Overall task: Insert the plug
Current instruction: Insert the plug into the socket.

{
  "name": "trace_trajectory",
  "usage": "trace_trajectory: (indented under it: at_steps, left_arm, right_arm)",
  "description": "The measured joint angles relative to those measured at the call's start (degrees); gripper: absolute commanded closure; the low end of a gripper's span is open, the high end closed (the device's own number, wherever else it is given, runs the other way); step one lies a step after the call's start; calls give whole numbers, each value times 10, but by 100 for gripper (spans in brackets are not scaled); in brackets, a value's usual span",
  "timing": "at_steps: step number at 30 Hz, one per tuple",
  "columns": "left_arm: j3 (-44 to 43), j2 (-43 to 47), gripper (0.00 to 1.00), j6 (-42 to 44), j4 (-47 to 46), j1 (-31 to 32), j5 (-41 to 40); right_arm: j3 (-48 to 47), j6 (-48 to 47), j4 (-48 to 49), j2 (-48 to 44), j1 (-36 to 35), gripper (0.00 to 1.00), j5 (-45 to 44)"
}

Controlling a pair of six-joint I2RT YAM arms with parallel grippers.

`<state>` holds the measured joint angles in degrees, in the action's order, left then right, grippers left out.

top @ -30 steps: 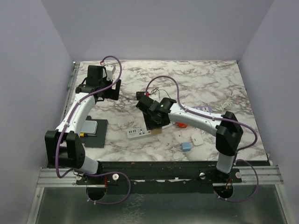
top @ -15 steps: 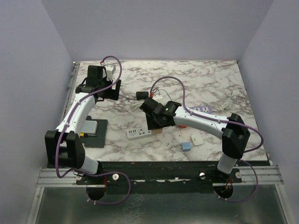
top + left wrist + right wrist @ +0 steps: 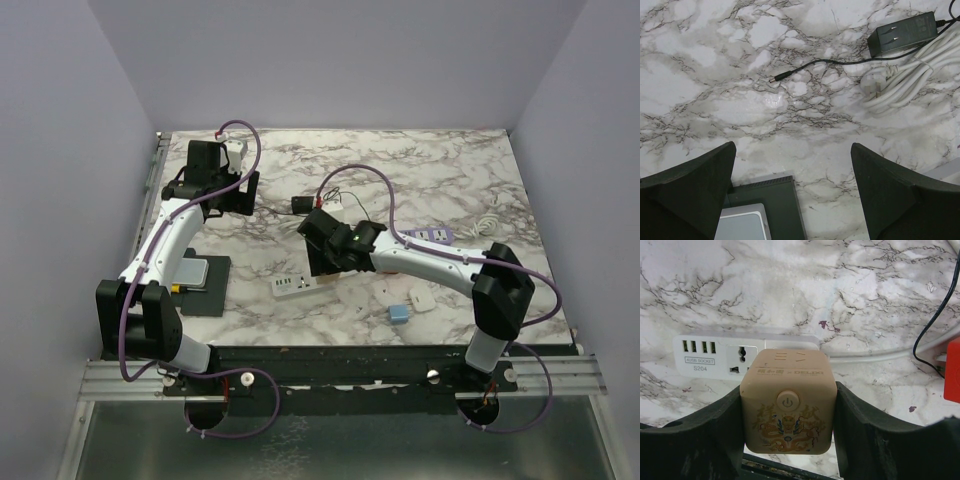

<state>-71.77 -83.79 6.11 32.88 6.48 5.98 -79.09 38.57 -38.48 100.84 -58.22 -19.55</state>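
The right gripper squeezes a tan cube plug between its two fingers. The plug hangs right over the white power strip on the table. The left gripper is wide open, holding nothing.

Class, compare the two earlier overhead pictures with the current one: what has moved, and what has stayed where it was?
The right arm's elbow swung a little outward to the right. The right gripper kept hold of the tan cube plug and barely shifted above the right end of the white power strip. Nothing was picked up or released. The left arm, its open left gripper and the strip stayed put.
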Motion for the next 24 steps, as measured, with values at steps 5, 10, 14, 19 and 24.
trace_trajectory:
  at_steps: [5, 10, 14, 19, 24]
  left_arm:
    - [0, 0, 1, 2, 0, 0, 0]
    - [0, 0, 1, 2, 0, 0, 0]
    - [0, 0, 1, 2, 0, 0, 0]
    - [0, 0, 1, 2, 0, 0, 0]
    - [0, 0, 1, 2, 0, 0, 0]
  right_arm:
    - [0, -5, 4, 8, 0, 99, 1]
    - [0, -6, 4, 19, 0, 99, 5]
    - [0, -6, 4, 21, 0, 99, 7]
    - [-2, -6, 5, 23, 0, 99, 7]
    - [-5, -5, 8, 27, 0, 99, 7]
